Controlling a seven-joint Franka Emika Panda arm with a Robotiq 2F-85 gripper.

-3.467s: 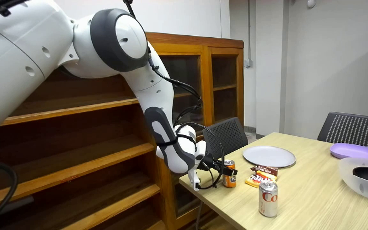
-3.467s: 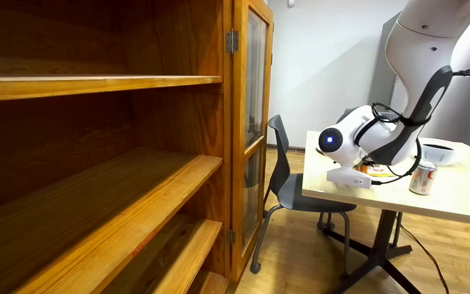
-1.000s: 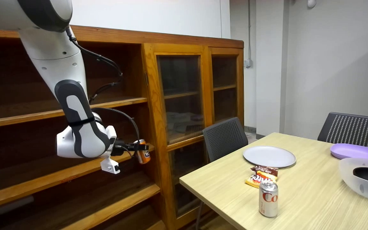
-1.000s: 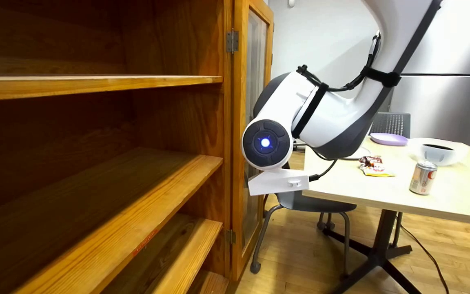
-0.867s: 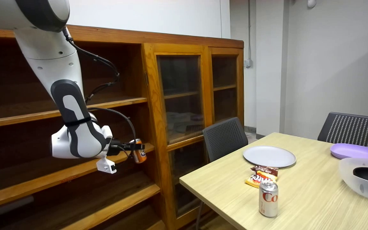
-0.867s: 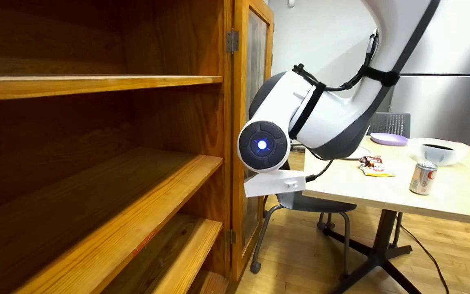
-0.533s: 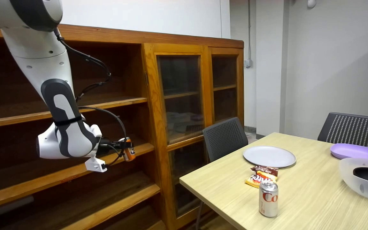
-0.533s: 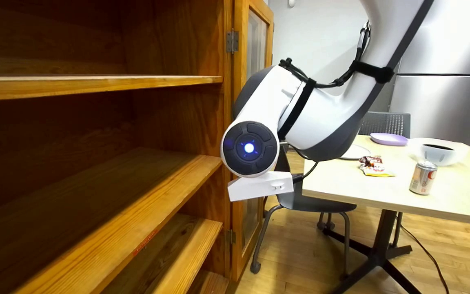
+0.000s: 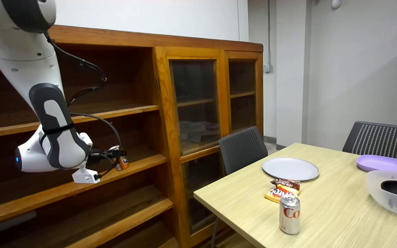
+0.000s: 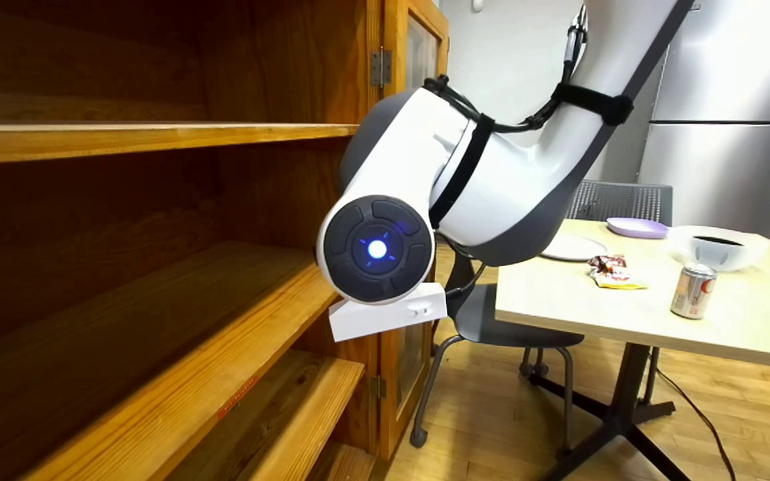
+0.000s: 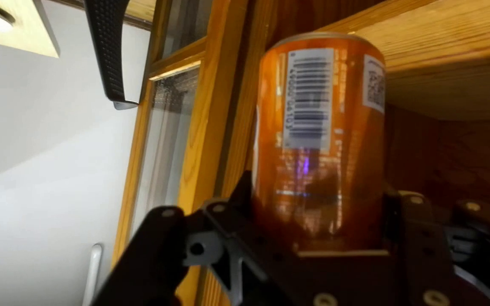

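My gripper [image 9: 118, 154] is shut on an orange soda can [image 9: 124, 163], which hangs slightly tilted in front of the brown cabinet's open shelves. Its base is level with the front edge of the middle shelf [image 9: 150, 161]; whether they touch I cannot tell. In the wrist view the can [image 11: 319, 106] fills the middle, barcode facing the camera, with a dark finger [image 11: 241, 193] pressed to each side. The white wrist hides both gripper and can in an exterior view, where the arm overlaps the shelf's front edge [image 10: 251, 334].
A glass cabinet door [image 9: 193, 106] borders the shelves. On the table [image 9: 233, 196] are a silver Coke can [image 9: 289, 218], snack packets [image 9: 283, 190], a grey plate [image 9: 289, 168], a purple tray [image 9: 384, 163] and a frosted bowl [image 9: 374, 193]. A dark chair [image 9: 243, 150] stands between cabinet and table.
The orange can has left the table in my grip and travelled to the cabinet. Over the last second the arm has kept moving left in both exterior views, towards the shelves. Other objects stayed put.
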